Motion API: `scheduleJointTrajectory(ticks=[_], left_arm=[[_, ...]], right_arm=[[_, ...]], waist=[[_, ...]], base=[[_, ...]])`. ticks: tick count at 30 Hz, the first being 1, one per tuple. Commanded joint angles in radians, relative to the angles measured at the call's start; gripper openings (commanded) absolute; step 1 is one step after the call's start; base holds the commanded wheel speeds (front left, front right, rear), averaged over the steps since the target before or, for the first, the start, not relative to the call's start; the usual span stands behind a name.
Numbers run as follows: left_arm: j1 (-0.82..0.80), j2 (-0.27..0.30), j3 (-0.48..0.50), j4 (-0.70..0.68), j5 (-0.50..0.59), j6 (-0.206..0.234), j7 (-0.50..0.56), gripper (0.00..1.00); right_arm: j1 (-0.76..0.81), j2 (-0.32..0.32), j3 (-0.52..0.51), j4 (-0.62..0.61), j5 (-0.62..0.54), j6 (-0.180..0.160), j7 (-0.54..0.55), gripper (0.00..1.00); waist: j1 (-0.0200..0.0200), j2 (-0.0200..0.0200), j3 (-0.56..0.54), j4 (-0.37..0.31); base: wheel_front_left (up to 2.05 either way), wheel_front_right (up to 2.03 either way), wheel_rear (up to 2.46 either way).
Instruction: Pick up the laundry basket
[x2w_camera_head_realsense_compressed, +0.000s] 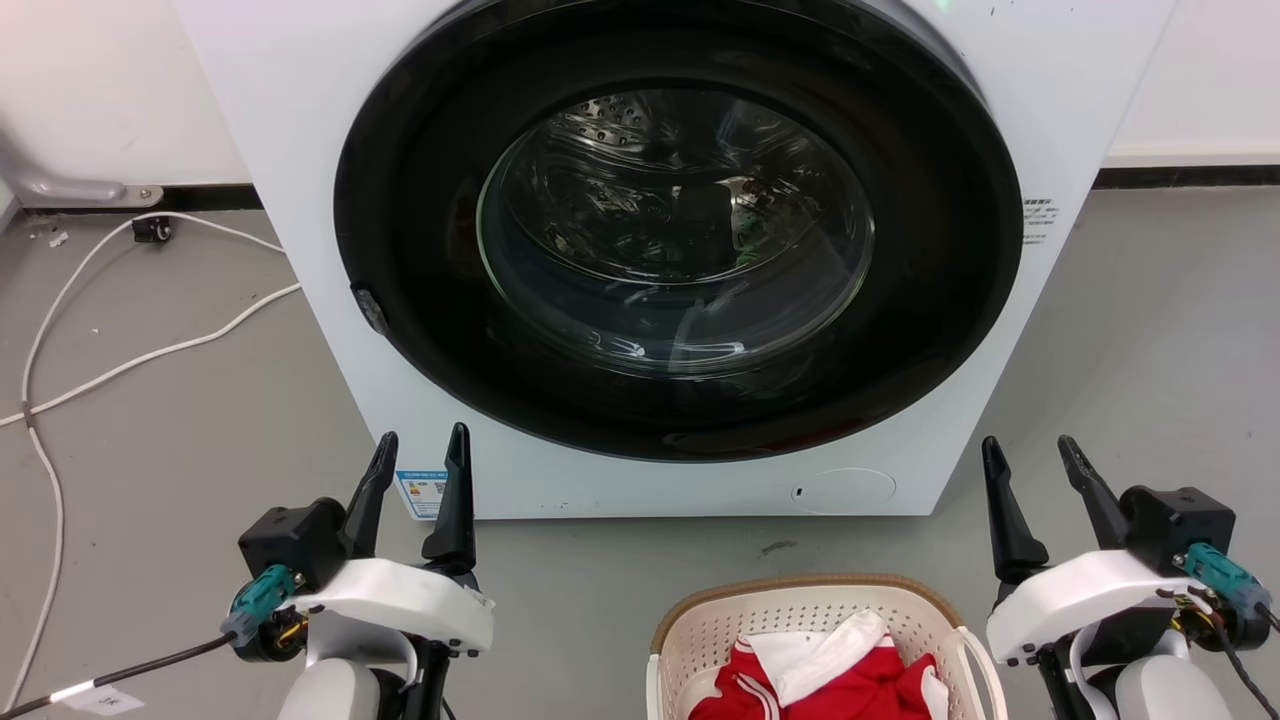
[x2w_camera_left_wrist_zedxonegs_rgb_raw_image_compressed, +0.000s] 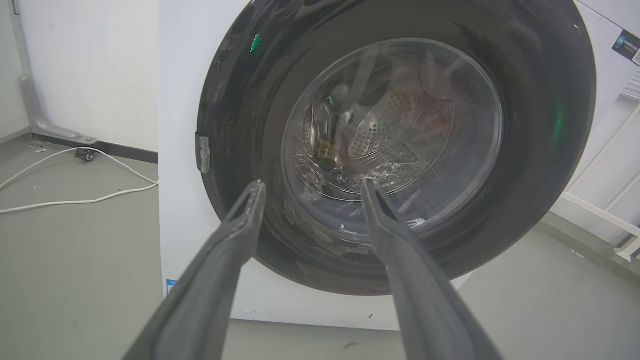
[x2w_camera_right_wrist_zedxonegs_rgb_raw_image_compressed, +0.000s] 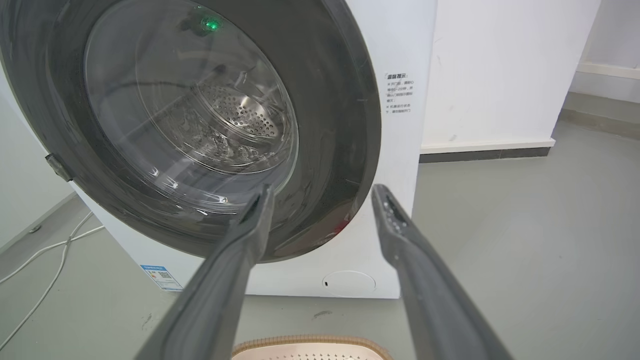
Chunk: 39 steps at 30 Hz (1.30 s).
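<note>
Laundry basket (x2w_camera_head_realsense_compressed: 722, 622) just left of right end effector (x2w_camera_head_realsense_compressed: 1028, 446)

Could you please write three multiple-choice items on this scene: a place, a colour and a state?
1. Where is the laundry basket?
A. on the floor before the washing machine
B. on top of it
C. held in the air

2. What colours are the clothes in it?
A. blue, yellow
B. red, white
C. black

3. How are the left gripper and right gripper?
A. both shut
B. both open, empty
C. one holds the basket

Answers: 1 A, it stands on the grey floor in front of the machine; 2 B, red fabric with white parts; 3 B, both pairs of fingers stand apart with nothing between.
</note>
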Motion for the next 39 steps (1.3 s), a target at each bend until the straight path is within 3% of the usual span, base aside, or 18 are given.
scheduleJointTrajectory(ticks=[1,23,39], left_arm=[[-0.021,0.001,-0.001,-0.002,0.025,0.004,-0.01,1.0],[-0.02,0.0,-0.019,0.013,0.182,0.027,-0.053,1.0],[-0.008,0.0,-0.02,0.015,0.233,0.037,-0.069,1.0]], right_arm=[[-0.001,0.002,0.0,-0.011,-0.029,0.0,-0.001,1.0],[0.004,0.003,-0.001,-0.002,-0.19,0.0,-0.011,1.0],[-0.001,0.004,-0.003,0.017,-0.223,0.0,-0.031,1.0]], waist=[[0.0,0.0,0.001,-0.001],[0.0,0.0,0.004,0.0],[0.0,0.0,0.005,-0.008]], base=[[0.0,0.0,0.0],[0.0,0.0,0.0],[0.0,0.0,0.0]])
